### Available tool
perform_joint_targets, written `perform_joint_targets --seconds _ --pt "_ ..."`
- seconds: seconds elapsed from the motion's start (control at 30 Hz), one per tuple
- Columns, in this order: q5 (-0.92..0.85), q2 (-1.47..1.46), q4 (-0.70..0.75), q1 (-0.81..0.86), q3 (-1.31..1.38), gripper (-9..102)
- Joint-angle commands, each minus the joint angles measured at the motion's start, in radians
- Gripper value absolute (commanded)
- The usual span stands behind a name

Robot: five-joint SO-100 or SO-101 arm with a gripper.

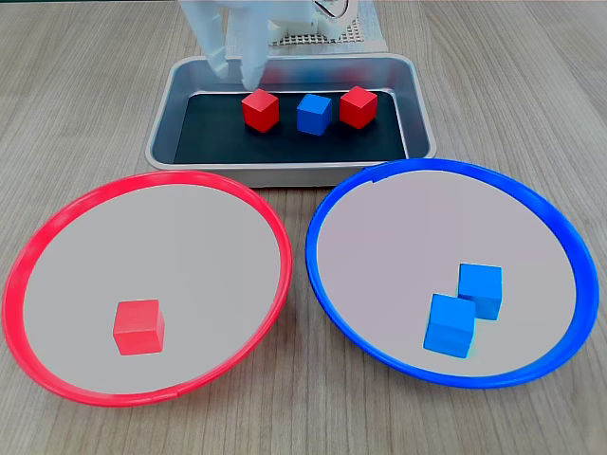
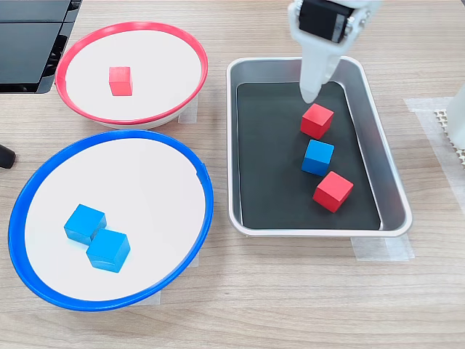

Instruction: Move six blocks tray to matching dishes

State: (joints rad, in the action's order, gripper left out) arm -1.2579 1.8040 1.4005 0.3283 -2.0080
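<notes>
The silver tray [image 1: 285,175] [image 2: 232,145] holds a red block [image 1: 260,110] [image 2: 317,121], a blue block [image 1: 314,115] [image 2: 318,157] and another red block [image 1: 358,106] [image 2: 333,191] in a row. My white gripper [image 1: 237,74] [image 2: 309,93] hangs over the tray's end, just beside the first red block, open and holding nothing. One red block [image 1: 138,327] [image 2: 120,81] lies in the red-rimmed dish [image 1: 161,246] [image 2: 160,65]. In the blue-rimmed dish [image 1: 408,237] [image 2: 123,182], two blue blocks [image 1: 479,289] [image 1: 450,325] [image 2: 84,223] [image 2: 108,250] touch each other.
Everything stands on a wooden table [image 2: 290,305]. The two dishes sit side by side along the tray's long side. A black device [image 2: 29,36] sits beyond the red dish. A white mesh pad [image 2: 447,123] lies by the arm's base [image 1: 322,28].
</notes>
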Motion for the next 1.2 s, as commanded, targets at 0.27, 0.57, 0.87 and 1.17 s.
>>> perform_joint_targets --seconds 0.27,0.57,0.87,1.17 --pt "0.091 0.032 -0.104 -0.066 -0.118 18" --pt "-0.006 -0.017 -0.198 -0.048 -0.152 15" --pt "-0.08 -0.026 -0.195 -0.049 -0.167 0" --pt "0.153 -0.077 -0.054 -0.1 0.301 0"
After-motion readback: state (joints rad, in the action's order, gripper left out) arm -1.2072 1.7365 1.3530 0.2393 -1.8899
